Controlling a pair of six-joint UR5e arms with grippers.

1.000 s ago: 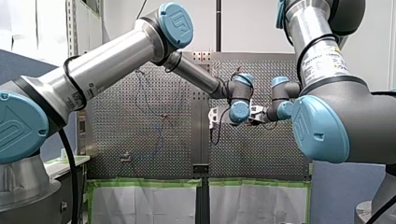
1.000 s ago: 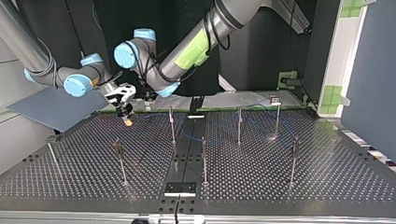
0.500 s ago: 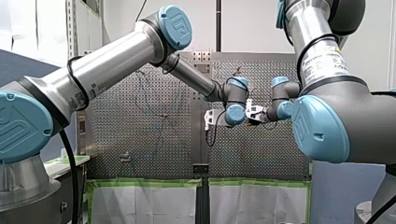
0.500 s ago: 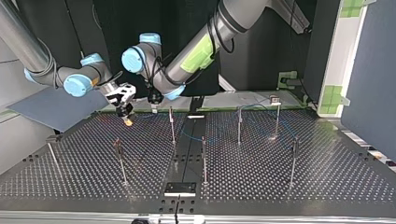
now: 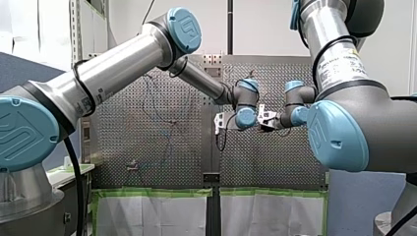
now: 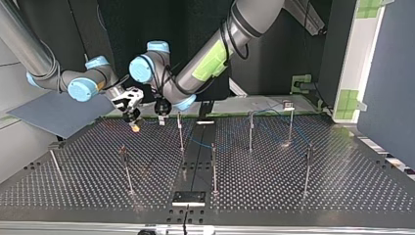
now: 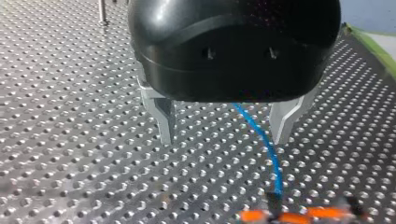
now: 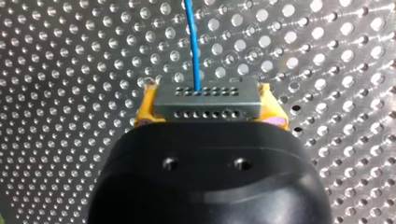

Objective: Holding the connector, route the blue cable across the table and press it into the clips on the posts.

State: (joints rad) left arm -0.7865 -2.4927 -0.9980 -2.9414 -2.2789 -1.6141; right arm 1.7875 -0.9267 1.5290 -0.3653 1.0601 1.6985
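My right gripper [image 8: 209, 111] has its yellow pads [image 8: 145, 106] shut on the grey connector [image 8: 205, 99]. The blue cable [image 8: 191, 42] leaves the connector and runs ahead over the perforated plate. In the top view my right gripper [image 6: 132, 122] hangs low over the far left part of the table. My left gripper [image 7: 223, 128] stands open with its metal fingers [image 7: 161, 116] astride the blue cable [image 7: 264, 140], just above the plate and not touching the cable. It sits a little beside my right gripper, at the near post [image 6: 180, 128], and shows as my left gripper [image 6: 161, 116] in the top view.
Several thin posts stand on the table [image 6: 342, 186], such as one post [image 6: 251, 129], a second [image 6: 214, 166] and a third [image 6: 126, 169]. Loose blue cable [image 6: 274, 128] lies around the far right posts. A small black plate [image 6: 188, 197] sits at the near edge.
My left gripper has shifted to the top view's right, away from my right gripper and along the cable. My right gripper with the connector has stayed put.
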